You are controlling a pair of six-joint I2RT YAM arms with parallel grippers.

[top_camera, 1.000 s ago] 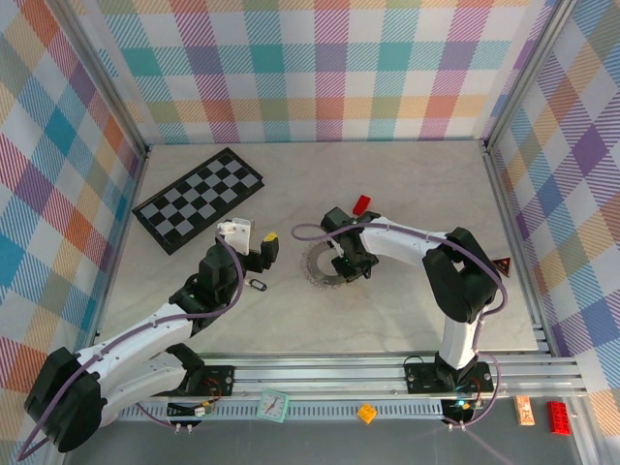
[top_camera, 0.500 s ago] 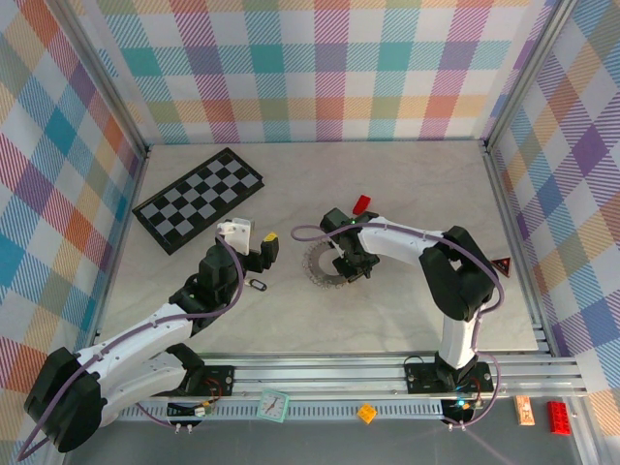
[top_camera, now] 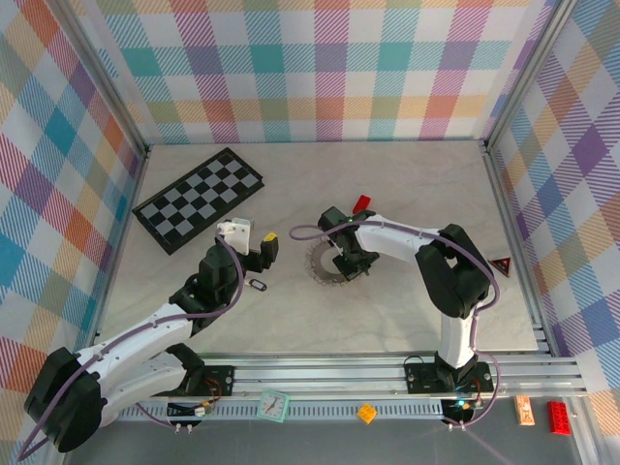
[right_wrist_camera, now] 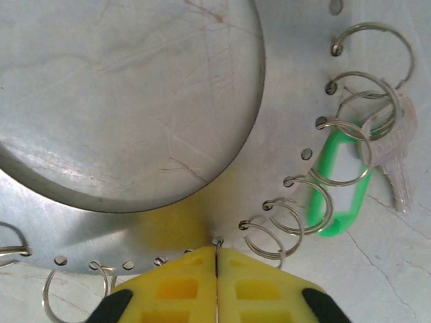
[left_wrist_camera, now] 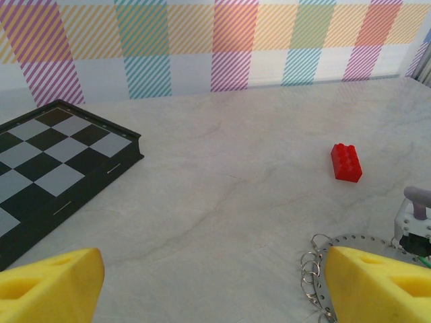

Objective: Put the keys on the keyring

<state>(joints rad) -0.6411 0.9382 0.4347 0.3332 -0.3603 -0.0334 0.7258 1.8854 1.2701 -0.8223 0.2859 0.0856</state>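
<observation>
The keyring [top_camera: 327, 263] lies flat on the middle of the table [top_camera: 407, 194], my right gripper [right_wrist_camera: 217, 259] pinched tight on one of its small loops, the green key [right_wrist_camera: 325, 227] threaded on its small loops, while the black key [top_camera: 257, 285] lies loose near my left gripper [left_wrist_camera: 214, 286], which is spread wide and empty.

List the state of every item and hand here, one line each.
left hand: open, empty.
right hand: shut on one of the keyring's small loops.
keyring: flat on the table, pinched by one of its small loops.
green key: threaded on one of the keyring's small loops.
black key: loose on the table, off the keyring.
chessboard: closed, lying flat.
red block: loose on the table.
</observation>
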